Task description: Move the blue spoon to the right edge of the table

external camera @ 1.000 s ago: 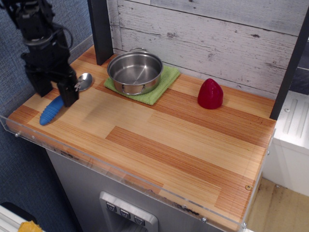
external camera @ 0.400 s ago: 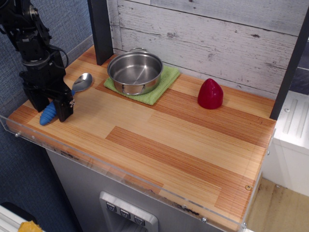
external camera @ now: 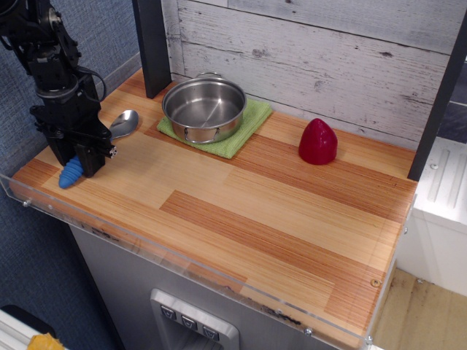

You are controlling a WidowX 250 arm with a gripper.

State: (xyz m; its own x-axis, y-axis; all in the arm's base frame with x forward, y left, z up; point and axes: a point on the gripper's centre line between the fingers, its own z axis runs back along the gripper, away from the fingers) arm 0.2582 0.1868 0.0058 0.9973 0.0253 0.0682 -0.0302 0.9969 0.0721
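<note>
Black and boxy, the robot gripper (external camera: 80, 159) stands low at the left end of the striped wooden table (external camera: 241, 219), its fingers drawn close around the ribbed handle of the blue spoon (external camera: 73, 173); the shiny bowl pokes out behind. Rightward sit a steel pot (external camera: 203, 108) on a green cloth (external camera: 244, 127), then a red dome-shaped object (external camera: 318, 141).

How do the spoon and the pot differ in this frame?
The blue spoon lies flat on the bare table at the left end; the pot stands upright on a green cloth near the back wall. The gripper is down over the spoon's blue handle; nothing is at the pot. The pot is much bulkier. Both have shiny metal bowls.
</note>
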